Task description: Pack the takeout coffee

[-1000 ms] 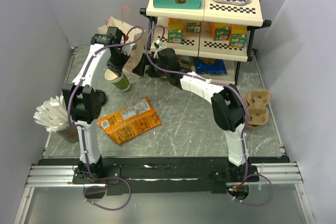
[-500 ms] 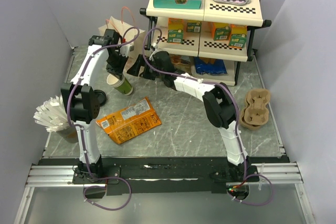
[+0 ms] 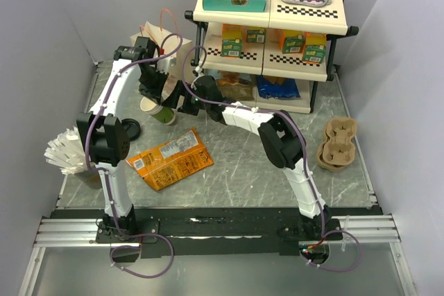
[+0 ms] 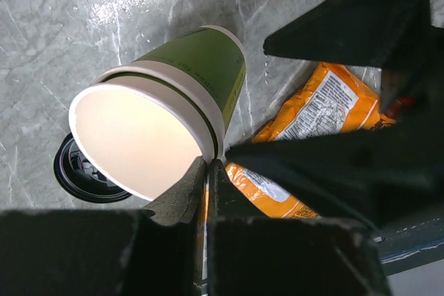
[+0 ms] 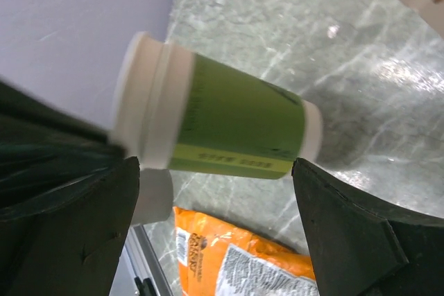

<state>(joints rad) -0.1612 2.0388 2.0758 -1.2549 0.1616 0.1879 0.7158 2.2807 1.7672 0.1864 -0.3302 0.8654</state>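
Observation:
The takeout coffee is a lidless green paper cup (image 3: pixel 159 110) with a cream inside (image 4: pixel 139 136), tilted over the table. My left gripper (image 3: pixel 154 95) is shut on its rim, the fingertips (image 4: pixel 187 181) pinching the wall. My right gripper (image 3: pixel 182 98) stands open just right of the cup; in the right wrist view the cup (image 5: pixel 236 126) lies crosswise beyond the wide-spread fingers (image 5: pixel 104 213), untouched. A loose black lid (image 3: pixel 130 128) lies flat on the table below the cup (image 4: pixel 83 171).
A paper bag (image 3: pixel 158 38) stands at the back left behind the arms. An orange snack packet (image 3: pixel 170 159) lies mid-table. A stocked shelf (image 3: pixel 270 15) fills the back right, a cardboard cup carrier (image 3: pixel 338 142) sits right, a white fanned stack (image 3: pixel 69 152) left.
My right gripper has swung left, from near the shelf to right beside the cup. The left gripper has hardly moved, with the cup still pinched.

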